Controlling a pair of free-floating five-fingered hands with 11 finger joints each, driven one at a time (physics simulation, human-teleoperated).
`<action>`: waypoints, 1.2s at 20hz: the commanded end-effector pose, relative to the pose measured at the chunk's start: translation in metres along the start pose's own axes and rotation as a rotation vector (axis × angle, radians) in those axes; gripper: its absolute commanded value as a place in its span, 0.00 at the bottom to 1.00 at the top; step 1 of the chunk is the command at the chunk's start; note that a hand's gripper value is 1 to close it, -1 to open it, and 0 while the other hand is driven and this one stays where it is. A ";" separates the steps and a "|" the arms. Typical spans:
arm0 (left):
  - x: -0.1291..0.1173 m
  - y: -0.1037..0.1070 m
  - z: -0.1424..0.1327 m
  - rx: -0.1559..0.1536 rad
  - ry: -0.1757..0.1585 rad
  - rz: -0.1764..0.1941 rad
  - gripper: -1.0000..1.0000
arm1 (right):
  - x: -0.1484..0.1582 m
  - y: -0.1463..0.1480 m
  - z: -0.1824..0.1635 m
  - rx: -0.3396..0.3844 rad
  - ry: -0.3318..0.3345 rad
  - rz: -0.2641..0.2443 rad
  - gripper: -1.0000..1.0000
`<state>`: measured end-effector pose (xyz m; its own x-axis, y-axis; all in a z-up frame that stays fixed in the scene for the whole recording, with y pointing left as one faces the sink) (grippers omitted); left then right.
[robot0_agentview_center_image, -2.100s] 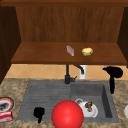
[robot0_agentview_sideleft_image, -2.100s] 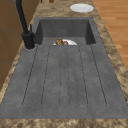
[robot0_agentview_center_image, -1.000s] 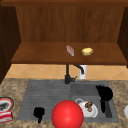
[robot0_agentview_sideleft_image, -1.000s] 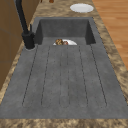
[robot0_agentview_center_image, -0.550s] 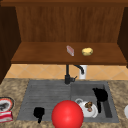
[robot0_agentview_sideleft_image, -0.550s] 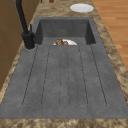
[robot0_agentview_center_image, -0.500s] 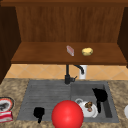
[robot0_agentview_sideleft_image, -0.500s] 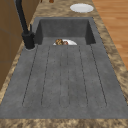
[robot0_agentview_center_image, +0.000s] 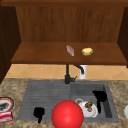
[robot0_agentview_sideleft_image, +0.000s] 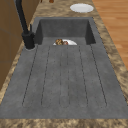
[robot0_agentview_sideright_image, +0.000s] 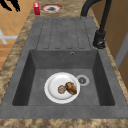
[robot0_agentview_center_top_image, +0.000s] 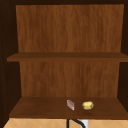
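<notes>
My right hand (robot0_agentview_center_image: 100, 96) hangs in front of the sink basin's right part, fingers pointing down and holding nothing. Just left of it in the front view lies a white plate (robot0_agentview_center_image: 88, 110) with brown food pieces (robot0_agentview_center_image: 88, 105) on the basin floor; the plate (robot0_agentview_sideright_image: 57, 87) and the food (robot0_agentview_sideright_image: 70, 88) also show in the right side view. My left hand (robot0_agentview_center_image: 38, 112) hangs off the counter's front, empty. A hand (robot0_agentview_sideright_image: 11, 4) with loose fingers shows off the counter's front near the red box, likely the left one. A red ball (robot0_agentview_center_image: 67, 115) sits between the hands.
A black faucet (robot0_agentview_center_image: 67, 75) stands behind the sink. The shelf (robot0_agentview_center_image: 45, 56) above carries a pink block (robot0_agentview_center_image: 70, 50) and a yellow lump (robot0_agentview_center_image: 87, 51). On the left counter are a plate (robot0_agentview_center_image: 5, 103) and a red box (robot0_agentview_center_image: 6, 116). Another white plate (robot0_agentview_sideleft_image: 81, 7) lies on the right counter.
The right hand came down and leftward from above the sink's right rim to in front of the basin, then stayed still over the last second. The left hand has not moved.
</notes>
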<state>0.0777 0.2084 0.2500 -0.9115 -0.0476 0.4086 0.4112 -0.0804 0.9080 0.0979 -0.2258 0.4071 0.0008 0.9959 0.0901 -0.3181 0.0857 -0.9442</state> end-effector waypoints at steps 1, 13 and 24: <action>0.000 0.000 0.000 0.000 0.000 0.000 0.50 | -0.008 0.011 -0.027 0.045 -0.037 0.013 0.00; 0.000 0.000 0.000 0.000 0.000 0.000 0.50 | -0.005 0.031 -0.111 0.200 0.000 0.057 0.00; 0.000 0.000 0.000 0.000 0.000 0.000 0.50 | -0.009 0.072 -0.188 0.224 -0.018 0.064 0.00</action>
<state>0.0777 0.2084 0.2500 -0.9115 -0.0476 0.4086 0.4112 -0.0804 0.9080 0.2404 -0.2234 0.2979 -0.0023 0.9975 0.0711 -0.5111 0.0599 -0.8574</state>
